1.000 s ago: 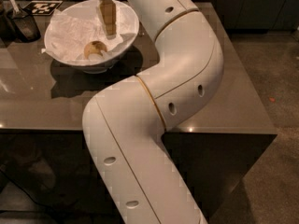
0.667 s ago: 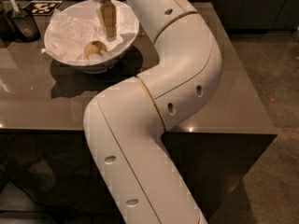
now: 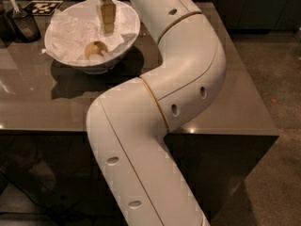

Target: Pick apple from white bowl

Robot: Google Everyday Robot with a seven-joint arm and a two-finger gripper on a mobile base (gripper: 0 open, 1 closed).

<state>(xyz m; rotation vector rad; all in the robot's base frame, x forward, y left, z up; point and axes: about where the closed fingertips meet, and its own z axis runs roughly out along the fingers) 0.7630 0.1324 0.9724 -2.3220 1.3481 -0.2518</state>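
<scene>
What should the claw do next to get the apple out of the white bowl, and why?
Probably slide the claw a little left and toward the camera, then lower it. It hangs over the white bowl, but the apple lies down and to the left of it in the picture, not directly beneath, and nothing is gripping the apple yet. Centring first should let the descent land on the fruit.
</scene>
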